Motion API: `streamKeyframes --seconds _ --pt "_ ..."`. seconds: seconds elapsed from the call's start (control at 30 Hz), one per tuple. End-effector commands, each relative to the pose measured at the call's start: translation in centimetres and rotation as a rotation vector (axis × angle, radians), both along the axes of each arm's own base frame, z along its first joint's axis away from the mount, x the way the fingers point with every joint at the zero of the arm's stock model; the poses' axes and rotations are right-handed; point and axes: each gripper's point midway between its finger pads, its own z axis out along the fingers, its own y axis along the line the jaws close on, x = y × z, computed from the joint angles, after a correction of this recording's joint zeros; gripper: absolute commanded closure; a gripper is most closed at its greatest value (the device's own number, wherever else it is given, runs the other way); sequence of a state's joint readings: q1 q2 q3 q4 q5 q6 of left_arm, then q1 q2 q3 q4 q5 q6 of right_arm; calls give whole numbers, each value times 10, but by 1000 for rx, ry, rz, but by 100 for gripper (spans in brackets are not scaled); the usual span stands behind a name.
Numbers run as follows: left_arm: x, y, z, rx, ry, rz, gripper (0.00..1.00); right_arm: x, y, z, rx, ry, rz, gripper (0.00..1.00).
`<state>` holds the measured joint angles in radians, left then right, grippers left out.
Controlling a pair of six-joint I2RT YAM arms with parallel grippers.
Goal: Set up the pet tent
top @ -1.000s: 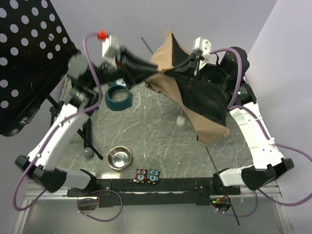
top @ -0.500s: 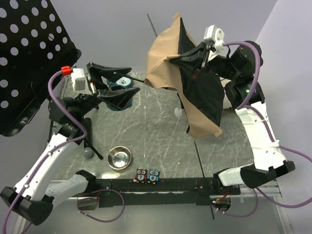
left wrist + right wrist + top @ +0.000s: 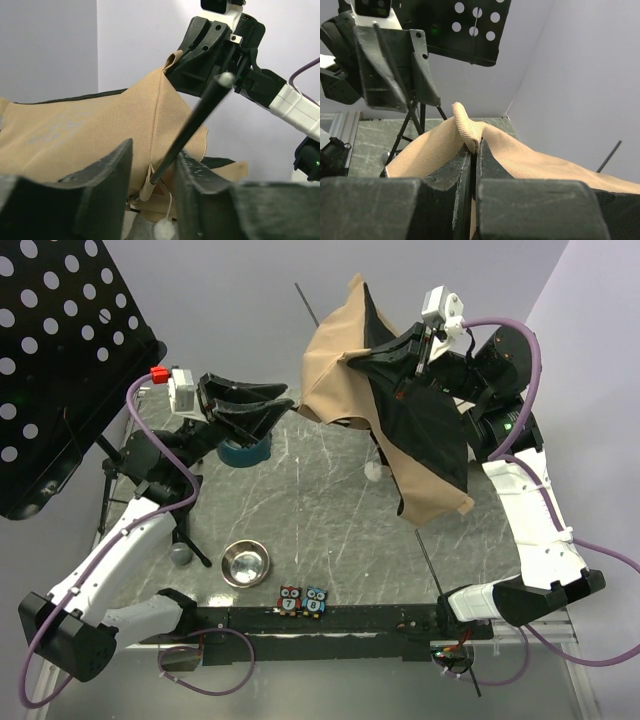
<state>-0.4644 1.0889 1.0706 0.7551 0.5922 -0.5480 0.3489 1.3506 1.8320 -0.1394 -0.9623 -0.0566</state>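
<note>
Hanging limp at upper right, the pet tent (image 3: 330,370) is unerected: right hand (image 3: 350,360) pinches its fabric, left hand (image 3: 285,402) gapes by a pole (image 3: 195,120).

The top view looks down from behind on the whole worktop (image 3: 320,515). Close wrist views face each other past the left claw (image 3: 154,150) and right claw (image 3: 474,150); all share the tent (image 3: 335,370).

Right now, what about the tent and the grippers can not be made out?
- Left wrist: the pole's lower end, hidden in the tent's fabric; whether the left gripper touches it.
- Right wrist: fabric below the pinch, hidden by the right gripper.
- Top: the blue ring, half hidden by the left gripper.
</note>
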Motion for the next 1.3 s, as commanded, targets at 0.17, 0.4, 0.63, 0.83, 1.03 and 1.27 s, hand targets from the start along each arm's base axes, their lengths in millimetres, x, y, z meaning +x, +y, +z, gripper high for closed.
streamKeyframes --seconds 0.17,0.4,0.63,0.83,1.03,1.27 --pt "-24 5 37 -58 -121 -43 99 -20 -5 25 40 -72 31 100" --pt "-28 -12 33 258 -155 -70 99 -23 0 -11 -46 10 94 100" --pt "-29 -21 19 477 -139 -125 99 -29 2 -35 -73 71 125 100" --pt "-13 -33 -25 742 18 -230 99 -36 -1 -29 -92 23 129 100" --pt "-17 -43 -77 904 121 -254 99 -38 -2 -29 -120 -10 134 100" --pt "-11 -49 -111 1011 223 -245 99 -42 3 -31 -159 2 182 100"
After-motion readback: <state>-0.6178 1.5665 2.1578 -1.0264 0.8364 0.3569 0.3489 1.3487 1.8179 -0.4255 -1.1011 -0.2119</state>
